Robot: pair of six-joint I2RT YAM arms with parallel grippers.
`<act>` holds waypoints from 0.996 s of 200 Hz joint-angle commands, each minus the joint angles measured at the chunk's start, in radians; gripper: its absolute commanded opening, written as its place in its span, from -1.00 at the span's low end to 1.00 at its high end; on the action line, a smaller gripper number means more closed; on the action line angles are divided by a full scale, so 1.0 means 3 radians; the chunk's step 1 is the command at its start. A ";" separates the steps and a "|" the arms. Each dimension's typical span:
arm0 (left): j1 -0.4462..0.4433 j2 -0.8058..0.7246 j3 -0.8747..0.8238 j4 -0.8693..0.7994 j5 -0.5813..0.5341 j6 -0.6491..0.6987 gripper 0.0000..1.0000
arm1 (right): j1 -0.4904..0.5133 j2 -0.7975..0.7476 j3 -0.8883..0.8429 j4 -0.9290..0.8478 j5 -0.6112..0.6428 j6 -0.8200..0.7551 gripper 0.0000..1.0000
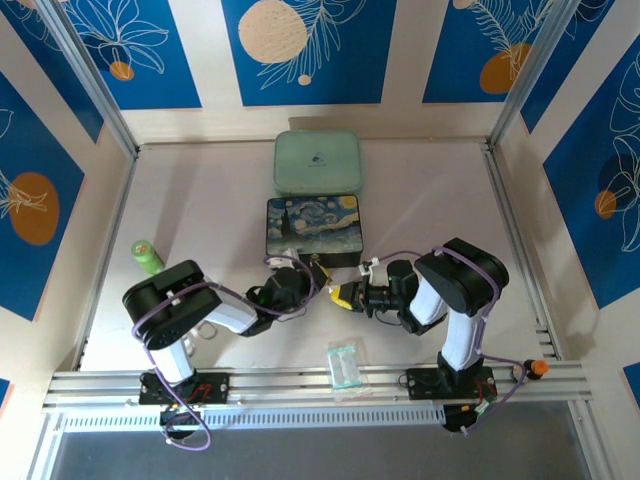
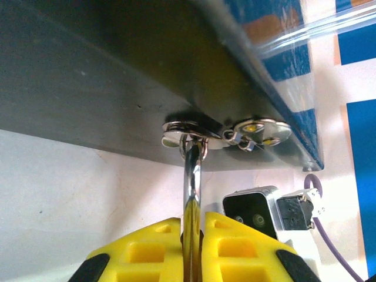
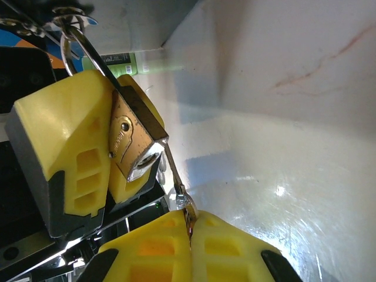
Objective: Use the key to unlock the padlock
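Left claw clamps padlock, right claw pinches key at its 5 o'clock; twisting could slip that skinny grip.

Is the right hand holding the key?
Yes, the right hand pinches the key, its tip up at the padlock.

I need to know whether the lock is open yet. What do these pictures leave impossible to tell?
Right wrist: the key has its head buried in the right gripper; how deep it sits in the padlock, or whether it is turned, cannot be told.
Left wrist: the left gripper hides the padlock's body and the shackle ends, so release is unclear.
Top external: both are too small, covered by the grippers.
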 commanded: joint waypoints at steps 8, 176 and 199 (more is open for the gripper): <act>0.0045 -0.0134 0.0141 0.0068 0.0063 0.0154 -1.00 | 0.0018 -0.0109 -0.0039 -0.0132 -0.0061 -0.0081 -1.00; 0.0097 -0.0111 0.0016 0.0229 0.0120 0.0217 -1.00 | -0.0032 -0.0064 0.0007 -0.0014 -0.0110 -0.0060 -1.00; 0.0095 -0.0108 0.0031 0.0232 0.0143 0.0223 -1.00 | -0.0025 -0.0011 0.0028 0.0033 -0.0124 -0.0043 -1.00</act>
